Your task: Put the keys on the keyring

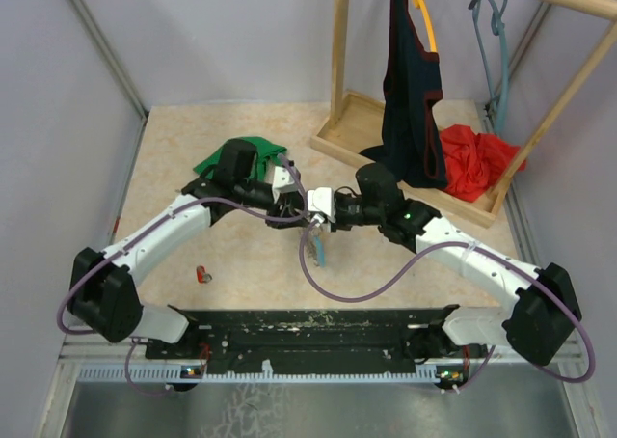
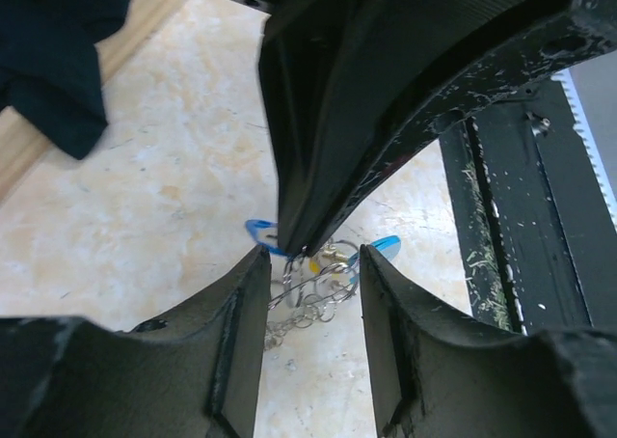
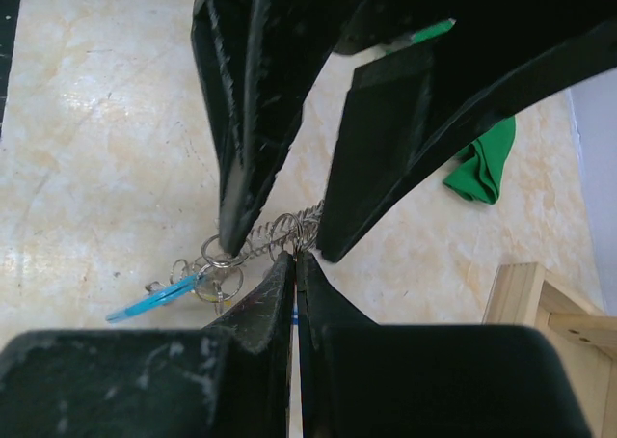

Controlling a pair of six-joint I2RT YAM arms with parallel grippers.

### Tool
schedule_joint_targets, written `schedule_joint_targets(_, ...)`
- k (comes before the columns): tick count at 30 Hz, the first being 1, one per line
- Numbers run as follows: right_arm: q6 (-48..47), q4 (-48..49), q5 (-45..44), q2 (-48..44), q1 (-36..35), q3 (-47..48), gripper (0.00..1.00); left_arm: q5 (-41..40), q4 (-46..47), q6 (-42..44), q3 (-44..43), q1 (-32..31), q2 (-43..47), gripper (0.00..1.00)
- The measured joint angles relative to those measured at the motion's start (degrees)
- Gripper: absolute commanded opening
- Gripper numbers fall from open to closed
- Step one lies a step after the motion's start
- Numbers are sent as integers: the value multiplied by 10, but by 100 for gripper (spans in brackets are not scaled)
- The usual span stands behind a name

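- Pinching the keyring (image 3: 280,233) by its chain, R gripper (image 3: 295,264) is clamped tight on it, prob to hold the loop up off the table (image 1: 251,264).
- L gripper (image 2: 313,260) faces it w/ fingers (image 2: 231,332) spread and the chain btwn them, gripping nothing; seems placed to steady or re-take the loop.
- Blue piece (image 3: 154,303) hangs just beside the tips; key or band, can't tell.
- Red key (image 1: 203,274) lies well apart, off L gripper's near side, not yet threaded.
- Green cloth (image 1: 241,153) sits beyond L gripper.

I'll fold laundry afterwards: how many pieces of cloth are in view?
3: green cloth on the table, far left; dark garment hanging on the rack; red cloth heaped on the rack's base. More may be hidden.
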State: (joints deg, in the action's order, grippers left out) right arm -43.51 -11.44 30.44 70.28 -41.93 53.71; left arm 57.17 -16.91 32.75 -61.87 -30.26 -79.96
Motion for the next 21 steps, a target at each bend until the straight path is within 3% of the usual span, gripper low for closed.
schedule_joint_targets(12,0,-2,8,0,0,0,0,-18,-27,33,0,-11,-17,44)
schedule_joint_targets(17,0,-2,10,0,0,0,0,-26,-28,34,0,-11,-17,11)
schedule_joint_targets(21,0,-2,9,0,0,0,0,-29,-29,40,0,-11,-17,0)
